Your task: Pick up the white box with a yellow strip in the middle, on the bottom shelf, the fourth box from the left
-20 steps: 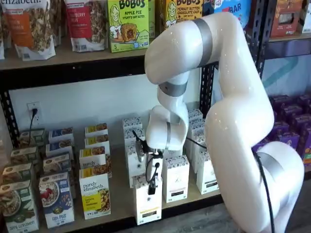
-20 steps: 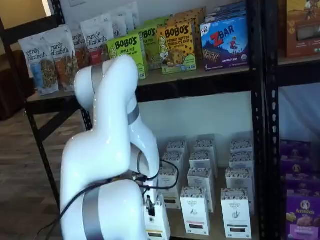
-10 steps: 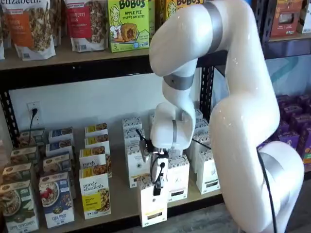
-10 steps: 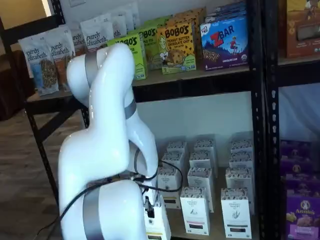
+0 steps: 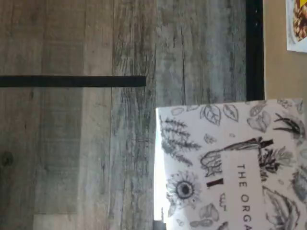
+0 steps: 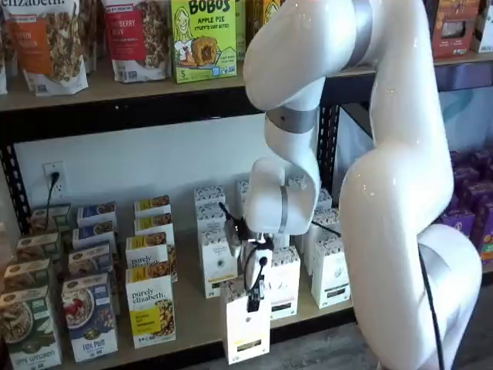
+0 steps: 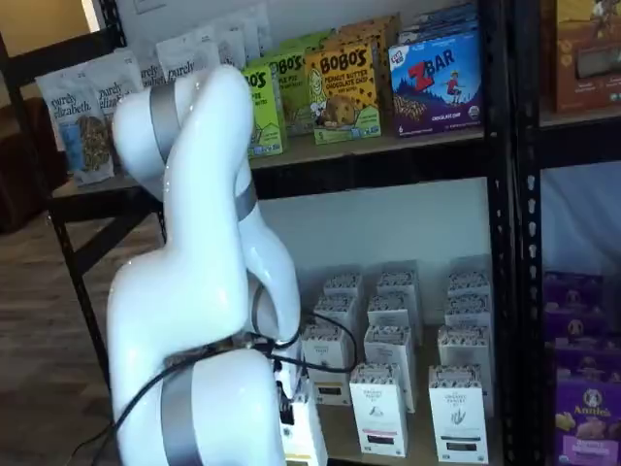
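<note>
One white box (image 5: 230, 167) shows at the lower right of the wrist view, out past the bottom shelf (image 5: 283, 72) over grey floor, and in both shelf views the gripper (image 6: 253, 297) is closed on its top, holding it before the shelf's front edge.

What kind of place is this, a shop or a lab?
It looks like a small grocery display, perhaps a mock shop: a black metal rack with wooden boards, snack-bar boxes and granola bags facing front on the upper board, and rows of like white cartons below. A wood-look floor lies beneath.
</note>
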